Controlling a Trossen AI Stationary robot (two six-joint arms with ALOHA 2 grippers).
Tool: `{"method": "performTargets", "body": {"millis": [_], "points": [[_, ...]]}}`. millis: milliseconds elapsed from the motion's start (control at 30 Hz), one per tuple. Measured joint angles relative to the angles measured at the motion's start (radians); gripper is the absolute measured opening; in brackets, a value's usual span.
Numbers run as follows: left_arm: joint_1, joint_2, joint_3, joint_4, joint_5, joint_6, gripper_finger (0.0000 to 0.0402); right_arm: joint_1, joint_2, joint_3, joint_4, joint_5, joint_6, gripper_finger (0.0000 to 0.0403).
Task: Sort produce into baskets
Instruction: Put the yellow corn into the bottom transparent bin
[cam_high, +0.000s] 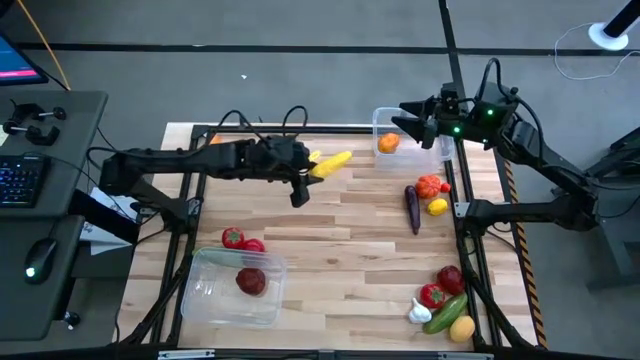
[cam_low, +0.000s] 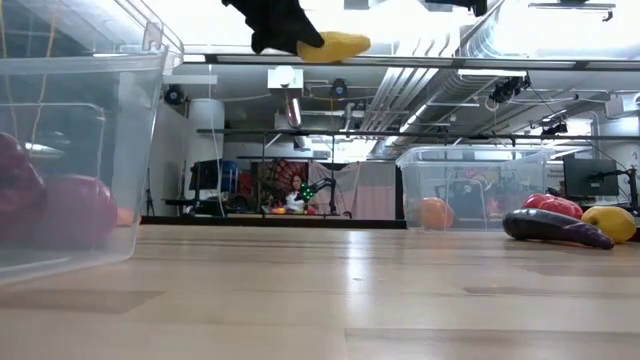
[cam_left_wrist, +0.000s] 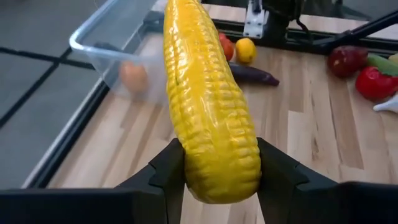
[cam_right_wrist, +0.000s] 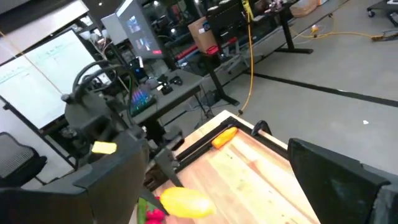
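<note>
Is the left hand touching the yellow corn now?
Touching. In the left wrist view, both fingers of the left hand press against the sides of the corn.

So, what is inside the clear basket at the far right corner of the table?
The far basket holds one round orange piece. The open right gripper hangs over it and covers part of the inside, so anything beneath it cannot be seen.

The corn (cam_high: 331, 163) hangs above the table (cam_high: 340, 250) between the two baskets (cam_high: 232, 288) (cam_high: 405, 122) (nearer the far one).
</note>
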Motion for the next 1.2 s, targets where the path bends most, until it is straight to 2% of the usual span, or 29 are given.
{"method": "performTargets", "body": {"millis": [167, 300, 400, 533, 633, 900, 1067, 1200], "points": [[0.000, 0.001, 0.000, -0.004, 0.010, 0.037, 0.0137, 0.000, 0.000, 0.000, 0.000, -0.001, 0.039, 0.0378], [-0.007, -0.017, -0.001, -0.115, 0.136, 0.037, 0.0137, 0.000, 0.000, 0.000, -0.024, -0.001, 0.034, 0.0378], [-0.037, -0.067, 0.000, -0.253, 0.217, -0.037, 0.0137, 0.000, 0.000, 0.000, -0.054, -0.004, 0.033, 0.0378], [-0.136, -0.135, 0.000, -0.449, 0.159, -0.247, 0.0137, 0.000, 0.000, 0.000, -0.123, -0.059, -0.007, 0.0378], [-0.253, -0.179, 0.000, -0.537, 0.152, -0.455, 0.0137, 0.000, 0.000, 0.000, -0.192, -0.078, -0.037, 0.0378], [-0.625, -0.225, 0.000, -0.438, 0.166, -1.056, 0.0137, 0.000, 0.000, 0.000, -0.301, -0.094, -0.028, 0.0378], [-0.799, -0.192, 0.000, -0.470, 0.227, -1.223, 0.0138, 0.000, 0.000, 0.000, -0.296, -0.185, -0.020, 0.0378], [-0.877, -0.151, 0.000, -0.582, 0.254, -1.230, 0.0139, 0.000, 0.000, 0.000, -0.296, -0.203, 0.024, 0.0378]]}}
